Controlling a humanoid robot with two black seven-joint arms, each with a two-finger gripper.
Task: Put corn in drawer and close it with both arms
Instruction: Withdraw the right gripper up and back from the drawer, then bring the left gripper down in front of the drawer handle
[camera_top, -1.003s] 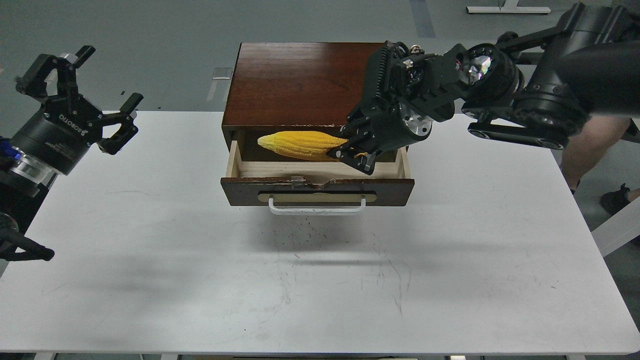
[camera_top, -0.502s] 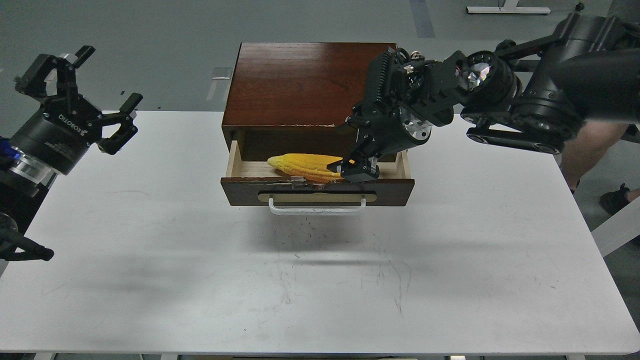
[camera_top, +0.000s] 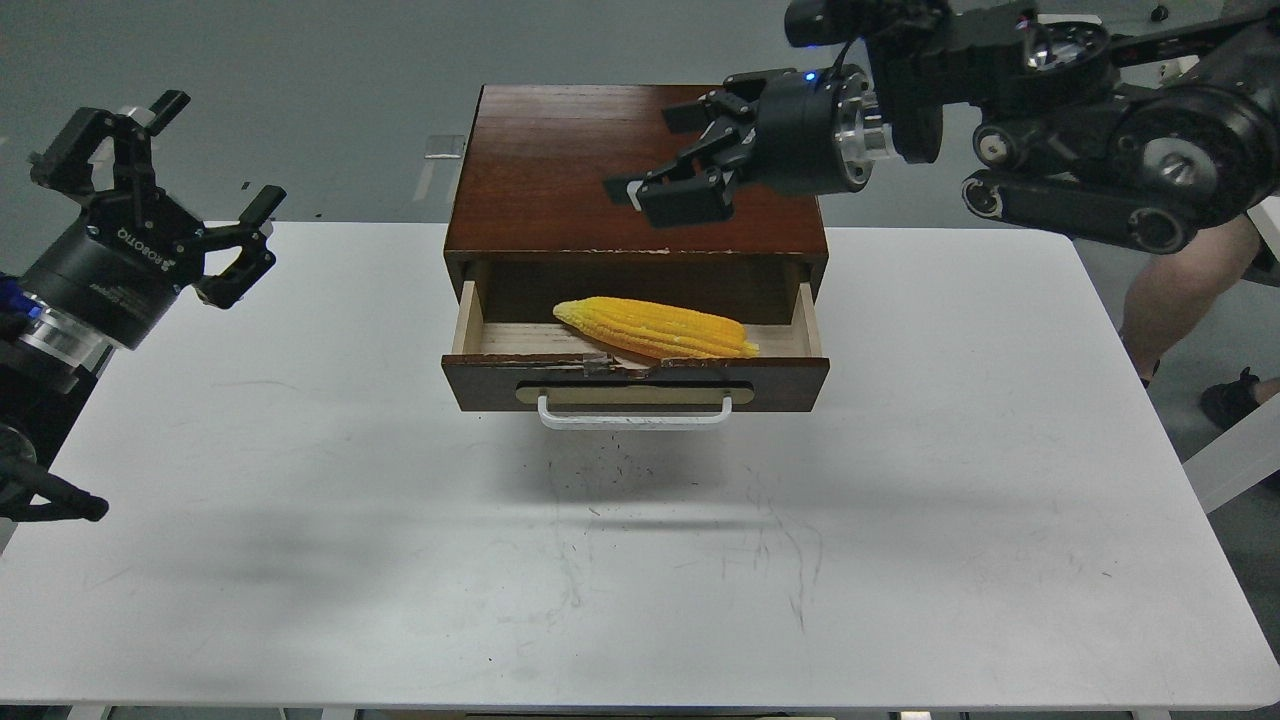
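The yellow corn lies inside the open drawer, its tapered end to the left. The drawer is pulled out of a dark reddish-brown cabinet; its white handle faces me. My right gripper is open and empty, raised above the cabinet top, clear of the corn. My left gripper is open and empty, held above the table's far left edge, well apart from the drawer.
The white table stretches in front of the drawer, with scuff marks and dark specks near the handle. A person's leg stands beyond the table's right side.
My right gripper has let go of the corn, which now lies in the drawer, and has risen up and back over the cabinet top. The left arm has not moved.
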